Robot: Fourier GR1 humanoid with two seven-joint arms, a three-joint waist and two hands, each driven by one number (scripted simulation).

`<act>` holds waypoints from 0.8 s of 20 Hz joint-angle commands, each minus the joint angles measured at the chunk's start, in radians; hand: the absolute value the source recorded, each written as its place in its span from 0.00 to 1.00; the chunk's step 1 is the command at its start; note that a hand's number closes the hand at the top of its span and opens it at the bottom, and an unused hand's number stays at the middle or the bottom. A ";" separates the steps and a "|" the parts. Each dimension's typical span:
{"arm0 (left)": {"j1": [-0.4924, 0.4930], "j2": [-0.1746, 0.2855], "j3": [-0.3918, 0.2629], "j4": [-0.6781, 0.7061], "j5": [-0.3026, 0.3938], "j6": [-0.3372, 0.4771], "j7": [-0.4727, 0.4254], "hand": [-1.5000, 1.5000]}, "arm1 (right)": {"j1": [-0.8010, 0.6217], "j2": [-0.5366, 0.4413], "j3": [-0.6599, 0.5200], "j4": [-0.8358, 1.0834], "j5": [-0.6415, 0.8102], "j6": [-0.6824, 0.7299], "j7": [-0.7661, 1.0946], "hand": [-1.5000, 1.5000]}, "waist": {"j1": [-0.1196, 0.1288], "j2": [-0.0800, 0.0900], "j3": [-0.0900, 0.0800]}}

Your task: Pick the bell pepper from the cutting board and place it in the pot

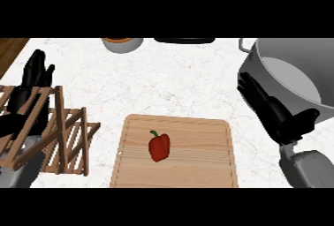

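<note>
We saw left hand (36, 77) and right hand (277, 115) fingers straight, empty; we judged right should drop over bell pepper (159, 147), pinch across width

1. Counter (176, 79): white stone-look top with faint grey speckle; fills nearly the whole head view.
2. Cutting board (195, 167): light wood, rounded corners, groove near its edge; lies flat at lower centre, cut off by the lower edge.
3. Slatted wooden rack (68, 137): stands at the left, just beside the board, not touching.
4. Pot (287, 53): large, grey, at the upper right, partly out of view; well apart from the rack.
5. Small grey container (122, 45) with an orange rim: top edge, left of centre.
6. Dark flat object (184, 40): top edge; type not identifiable.
</note>
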 commanded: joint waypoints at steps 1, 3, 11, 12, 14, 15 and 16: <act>-0.013 -0.004 0.044 0.027 0.031 -0.045 -0.028 0.50 | -0.097 0.042 0.027 0.036 0.078 -0.014 -0.010 1.00 | -0.001 0.030 0.024; -0.014 0.009 0.014 0.037 0.040 -0.063 -0.011 0.50 | -0.174 0.075 0.043 0.065 0.100 -0.017 -0.064 1.00 | 0.035 0.033 0.024; -0.101 -0.060 -0.032 0.085 -0.019 -0.143 0.129 0.50 | -0.260 0.069 0.098 0.192 0.366 -0.156 -0.255 0.00 | 0.086 0.046 0.024; -0.095 -0.061 -0.023 0.103 -0.034 -0.146 0.127 0.50 | -0.223 0.082 0.123 0.165 0.369 -0.150 -0.295 0.00 | 0.065 0.040 0.024; -0.084 -0.062 -0.013 0.115 -0.062 -0.167 0.111 0.50 | -0.238 0.077 0.106 0.174 0.352 -0.127 -0.352 0.00 | 0.080 0.043 0.022; -0.107 -0.068 0.005 0.128 -0.064 -0.182 0.123 0.50 | -0.270 0.070 0.099 0.162 0.351 -0.120 -0.349 0.00 | 0.077 0.041 0.021; -0.097 -0.077 0.009 0.143 -0.081 -0.193 0.114 0.50 | -0.253 0.072 0.122 0.149 0.369 -0.120 -0.364 0.00 | 0.071 0.038 0.019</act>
